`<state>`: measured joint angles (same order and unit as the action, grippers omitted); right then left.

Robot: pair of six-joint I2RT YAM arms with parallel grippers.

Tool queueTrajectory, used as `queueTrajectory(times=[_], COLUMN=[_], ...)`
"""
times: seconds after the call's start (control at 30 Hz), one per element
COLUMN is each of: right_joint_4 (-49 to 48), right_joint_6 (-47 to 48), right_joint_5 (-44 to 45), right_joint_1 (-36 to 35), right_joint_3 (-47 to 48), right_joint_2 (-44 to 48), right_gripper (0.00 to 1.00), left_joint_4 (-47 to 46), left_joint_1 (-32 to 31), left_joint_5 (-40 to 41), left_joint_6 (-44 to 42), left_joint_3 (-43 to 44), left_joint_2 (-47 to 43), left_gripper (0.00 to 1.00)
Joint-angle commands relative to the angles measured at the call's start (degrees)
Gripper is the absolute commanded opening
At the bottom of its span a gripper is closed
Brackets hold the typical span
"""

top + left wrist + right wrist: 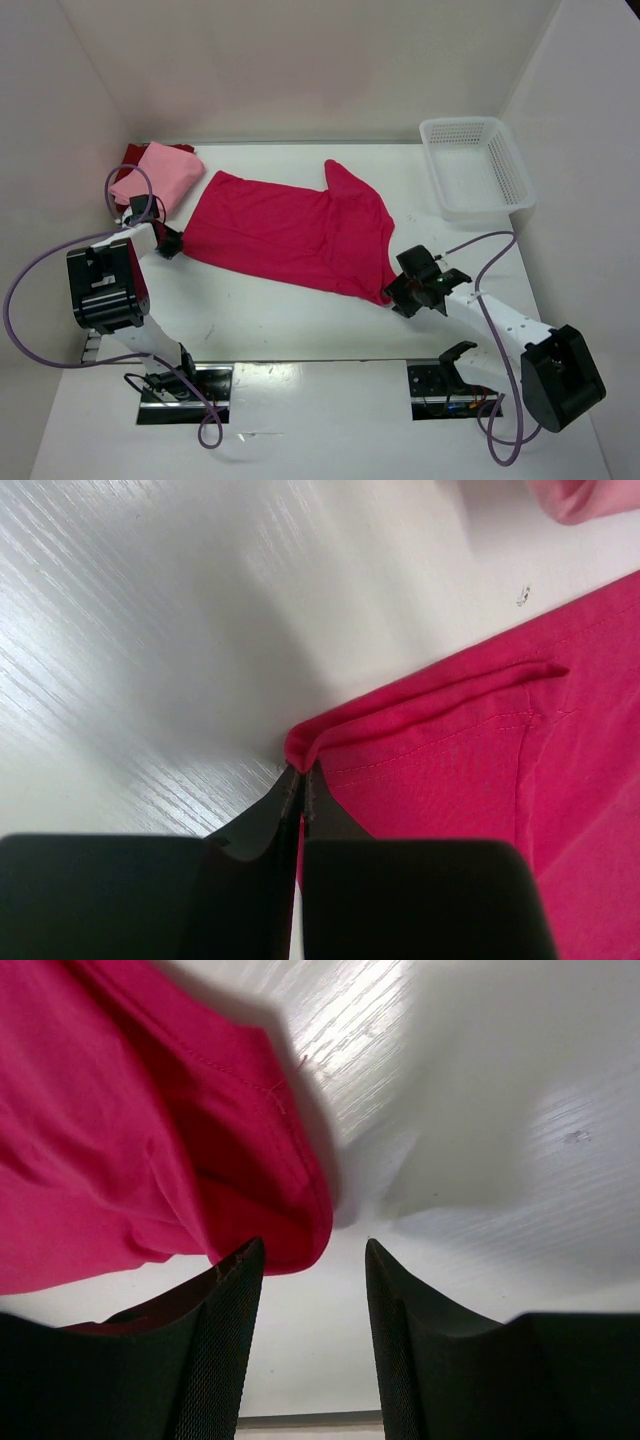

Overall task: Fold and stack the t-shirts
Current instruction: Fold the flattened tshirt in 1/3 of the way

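The left gripper [300,780] pinches the left corner of the magenta shirt [290,230], which lies spread flat mid-table. The right gripper [312,1245] stands spread at its near-right corner. The light pink shirt [160,175] lies on the dark red shirt [130,153] at far left.

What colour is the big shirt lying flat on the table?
Bright magenta-pink; the shirt shows best in the top view.

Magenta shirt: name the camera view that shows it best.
Top external view: nearly the whole magenta shirt shows, lying spread out. The left wrist view shows only one corner, pinched in the left gripper; the right wrist view shows only a hem corner by the open right gripper.
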<state>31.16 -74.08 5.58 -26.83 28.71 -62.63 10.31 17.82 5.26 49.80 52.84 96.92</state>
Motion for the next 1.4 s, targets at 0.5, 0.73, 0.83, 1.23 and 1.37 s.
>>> queueTrajectory(times=[0.5,0.73,0.83,1.23,1.37], right_joint_4=[0.3,-5.1,-5.1,-9.1,-8.6], right_joint_6=[-0.9,1.2,0.6,-2.5,-1.1], right_joint_5=[4.4,-0.1,1.7,-0.5,-0.5], right_joint_1=[-2.8,-2.8,-2.8,-1.0,-1.0], right_joint_3=[2.4,-0.2,1.4,0.8,4.1], right_joint_2=[11.0,-1.4,-2.5,-12.4,-15.6], right_gripper=[0.48,0.51,0.51,0.45,0.07], left_joint_4=[-1.3,-1.3,-1.3,-2.5,-3.0], left_joint_1=[0.3,0.3,0.3,0.3,0.3], left_joint_5=[0.5,-0.1,-0.1,-1.7,-2.2], left_joint_6=[-0.5,-0.5,0.0,0.6,-0.1], left_joint_3=[0.0,-0.5,-0.5,-0.5,-1.1], left_joint_2=[0.0,0.0,0.0,0.5,-0.1], left_gripper=[0.0,0.0,0.0,0.0,0.0])
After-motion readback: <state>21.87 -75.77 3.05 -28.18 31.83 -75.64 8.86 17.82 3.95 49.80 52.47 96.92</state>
